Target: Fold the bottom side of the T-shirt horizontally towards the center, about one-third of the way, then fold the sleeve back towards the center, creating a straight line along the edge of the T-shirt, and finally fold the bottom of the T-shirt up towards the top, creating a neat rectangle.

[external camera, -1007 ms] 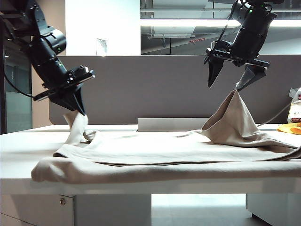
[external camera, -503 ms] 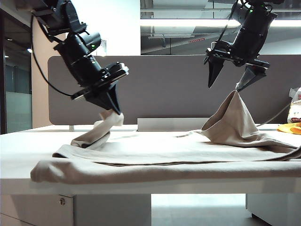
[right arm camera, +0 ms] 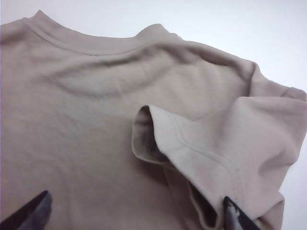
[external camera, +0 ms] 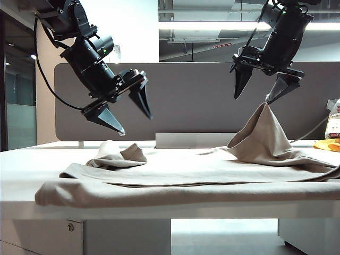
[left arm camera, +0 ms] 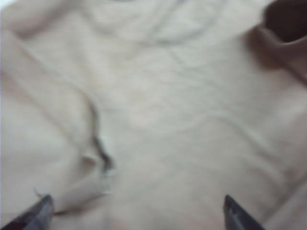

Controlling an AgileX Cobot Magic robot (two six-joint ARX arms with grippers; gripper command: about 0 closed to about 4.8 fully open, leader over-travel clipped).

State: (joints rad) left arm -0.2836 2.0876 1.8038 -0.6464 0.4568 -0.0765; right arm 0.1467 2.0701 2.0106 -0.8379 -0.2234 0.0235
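White table (external camera: 16, 175) carries the beige T-shirt (external camera: 175, 180) spread wide; the left end effector (external camera: 133, 114) hangs spread and empty above a dropped sleeve (external camera: 119, 156), the right end effector (external camera: 260, 87), jaws apart, snags a peaked sleeve (right arm camera: 211, 158), so sleeve-folding seems underway, needing that peak laid flat.

T-shirt (external camera: 175, 175): soft matt beige cloth, fine knit, w/ stitched seams on the sleeve (right arm camera: 201, 153) draped by the right gripper (external camera: 260, 90), jaws wide. Left gripper (external camera: 135, 114), jaws apart above the crumpled fabric: black fingers, hard, slight sheen. Table (external camera: 21, 164) under both: smooth white, semi-matt. Backboard (external camera: 186, 106) behind: dull grey.
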